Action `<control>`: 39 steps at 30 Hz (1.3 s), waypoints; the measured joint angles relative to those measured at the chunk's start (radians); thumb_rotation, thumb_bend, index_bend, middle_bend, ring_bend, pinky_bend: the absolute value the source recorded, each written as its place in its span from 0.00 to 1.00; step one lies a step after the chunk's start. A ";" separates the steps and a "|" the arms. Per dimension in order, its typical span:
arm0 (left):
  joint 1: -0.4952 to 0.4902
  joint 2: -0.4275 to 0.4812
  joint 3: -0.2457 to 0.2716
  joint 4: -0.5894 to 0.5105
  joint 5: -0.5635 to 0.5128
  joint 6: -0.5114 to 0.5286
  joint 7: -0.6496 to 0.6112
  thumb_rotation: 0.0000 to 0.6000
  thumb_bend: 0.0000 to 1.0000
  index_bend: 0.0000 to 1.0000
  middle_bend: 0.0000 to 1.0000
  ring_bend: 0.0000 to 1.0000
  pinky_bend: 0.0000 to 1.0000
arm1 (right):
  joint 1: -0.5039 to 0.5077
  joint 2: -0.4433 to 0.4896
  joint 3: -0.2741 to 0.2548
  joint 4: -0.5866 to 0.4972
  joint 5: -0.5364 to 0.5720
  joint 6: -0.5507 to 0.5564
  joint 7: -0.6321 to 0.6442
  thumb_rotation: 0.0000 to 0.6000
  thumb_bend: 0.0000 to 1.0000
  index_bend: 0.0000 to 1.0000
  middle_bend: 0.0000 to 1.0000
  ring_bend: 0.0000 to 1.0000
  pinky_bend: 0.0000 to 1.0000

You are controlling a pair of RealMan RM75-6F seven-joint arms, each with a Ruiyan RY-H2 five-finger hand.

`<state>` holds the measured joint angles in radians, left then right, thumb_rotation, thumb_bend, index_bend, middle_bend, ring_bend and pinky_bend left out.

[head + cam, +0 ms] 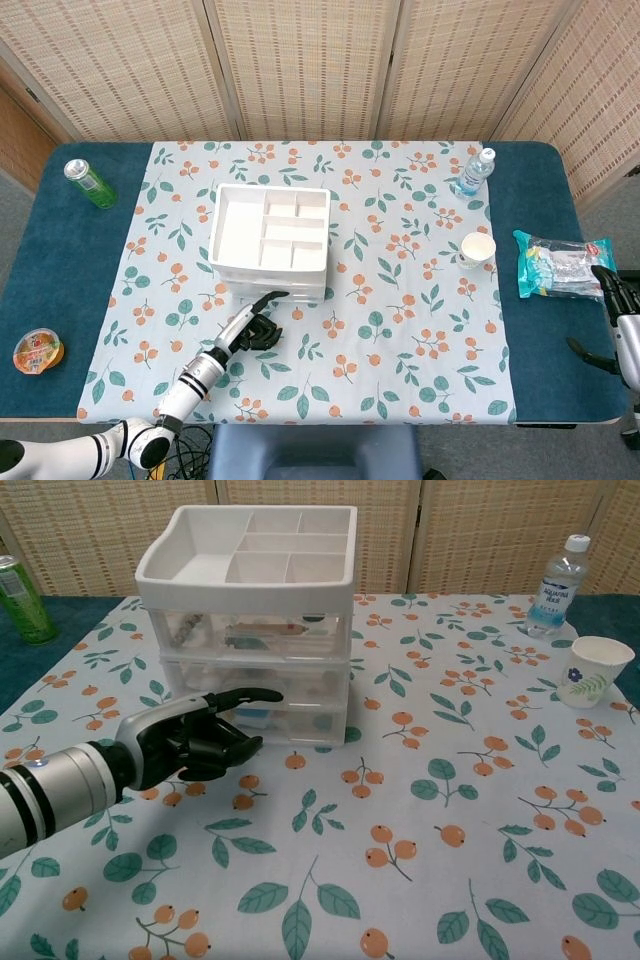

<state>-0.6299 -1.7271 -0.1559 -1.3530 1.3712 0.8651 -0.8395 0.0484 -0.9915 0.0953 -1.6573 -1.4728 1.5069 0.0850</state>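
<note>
On the floral tablecloth (480,810), I reach my empty left hand (195,742), one fingertip extended, toward the white plastic 3-drawer organiser's (250,630) bottom drawer (270,720), needing a hook and pull.

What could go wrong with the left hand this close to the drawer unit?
The left hand, one finger extended and the rest curled, sits by the bottom drawer of the white plastic three-drawer organizer. It might slip off the smooth front, or push the apparently light unit back across the floral tablecloth.
</note>
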 measured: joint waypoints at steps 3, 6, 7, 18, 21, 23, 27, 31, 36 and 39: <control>-0.002 0.001 -0.001 -0.002 0.001 -0.002 -0.008 1.00 0.49 0.18 0.90 0.98 1.00 | 0.004 -0.004 -0.005 0.005 -0.003 -0.011 0.005 1.00 0.19 0.00 0.09 0.20 0.24; -0.003 0.002 0.000 -0.002 0.003 -0.003 -0.015 1.00 0.49 0.19 0.90 0.98 1.00 | 0.005 -0.008 -0.007 0.008 -0.004 -0.015 0.007 1.00 0.19 0.00 0.09 0.20 0.24; -0.003 0.002 0.000 -0.002 0.003 -0.004 -0.016 1.00 0.49 0.20 0.90 0.98 1.00 | 0.006 -0.008 -0.008 0.009 -0.004 -0.016 0.007 1.00 0.19 0.00 0.09 0.20 0.24; 0.006 0.015 0.019 -0.028 0.018 0.012 -0.014 1.00 0.49 0.21 0.89 0.98 1.00 | 0.006 -0.013 -0.011 0.013 -0.006 -0.018 0.009 1.00 0.19 0.00 0.09 0.20 0.24; 0.008 0.017 0.025 -0.034 0.020 0.014 -0.010 1.00 0.49 0.21 0.89 0.98 1.00 | 0.006 -0.013 -0.012 0.013 -0.005 -0.019 0.007 1.00 0.19 0.00 0.09 0.20 0.24; 0.009 0.017 0.030 -0.036 0.021 0.013 -0.007 1.00 0.49 0.21 0.89 0.98 1.00 | 0.005 -0.013 -0.012 0.013 -0.004 -0.019 0.007 1.00 0.19 0.00 0.09 0.20 0.24; 0.011 0.016 0.038 -0.038 0.021 0.010 -0.001 1.00 0.49 0.21 0.89 0.98 1.00 | 0.005 -0.016 -0.013 0.014 -0.004 -0.020 0.006 1.00 0.19 0.00 0.09 0.20 0.24; 0.016 0.016 0.046 -0.043 0.020 0.010 0.001 1.00 0.49 0.21 0.89 0.98 1.00 | 0.004 -0.017 -0.014 0.016 -0.003 -0.020 0.007 1.00 0.19 0.00 0.09 0.20 0.24; 0.020 0.020 0.055 -0.057 0.024 0.012 0.006 1.00 0.49 0.21 0.89 0.98 1.00 | 0.003 -0.019 -0.016 0.018 -0.002 -0.021 0.007 1.00 0.19 0.00 0.09 0.20 0.24; 0.023 0.024 0.059 -0.067 0.025 0.014 0.011 1.00 0.49 0.21 0.89 0.98 1.00 | 0.002 -0.020 -0.016 0.019 -0.002 -0.020 0.008 1.00 0.19 0.00 0.09 0.20 0.24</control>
<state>-0.6067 -1.7033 -0.0972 -1.4196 1.3965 0.8790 -0.8284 0.0501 -1.0116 0.0792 -1.6385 -1.4744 1.4873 0.0927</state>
